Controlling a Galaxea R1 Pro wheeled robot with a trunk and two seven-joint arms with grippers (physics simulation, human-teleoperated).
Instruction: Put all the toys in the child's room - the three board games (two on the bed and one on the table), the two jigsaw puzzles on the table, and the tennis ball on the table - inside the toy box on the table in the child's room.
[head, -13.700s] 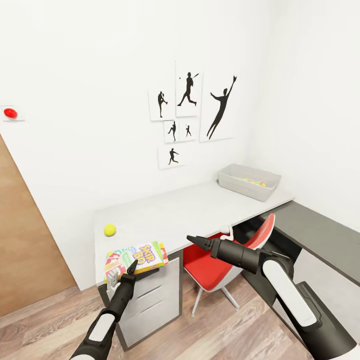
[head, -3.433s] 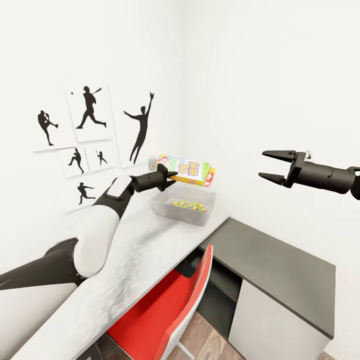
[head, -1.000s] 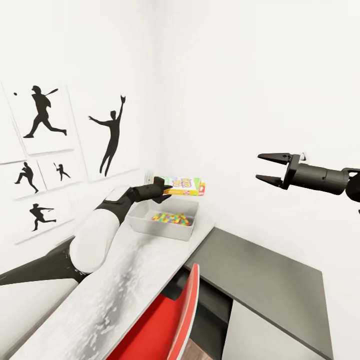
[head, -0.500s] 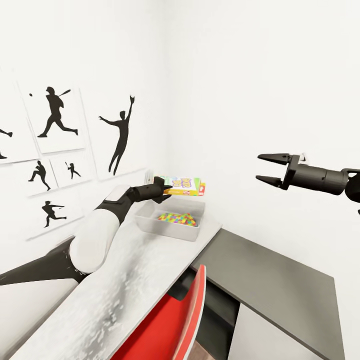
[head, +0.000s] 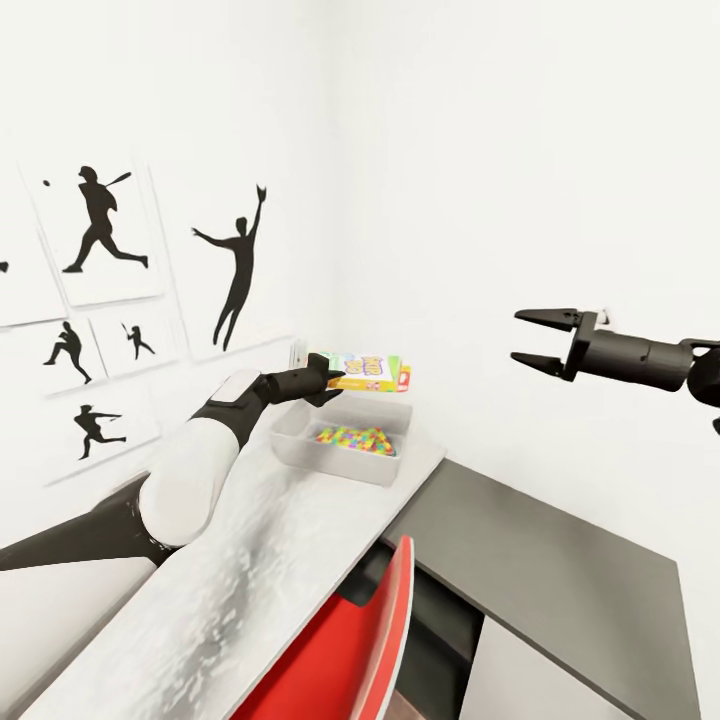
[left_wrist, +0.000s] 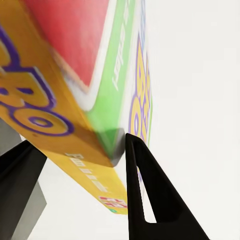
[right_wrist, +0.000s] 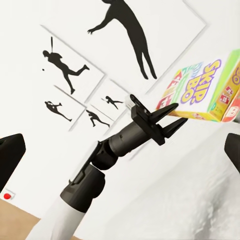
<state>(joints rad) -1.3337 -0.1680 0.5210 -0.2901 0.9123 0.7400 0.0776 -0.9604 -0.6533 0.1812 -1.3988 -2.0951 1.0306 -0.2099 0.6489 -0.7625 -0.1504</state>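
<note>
Your left end effector (head: 325, 381) is clamped on a game box (head: 370, 370) at frame centre, above the toy box (head: 300, 432). Lower it, then release. Your right end effector (head: 531, 338) hangs apart, empty.

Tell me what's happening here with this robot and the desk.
The left gripper is shut on a colourful board game, holding it in the air just above the toy box at the far end of the table. Multicolour puzzle pieces lie in the box. The right gripper hangs open and empty.
</note>
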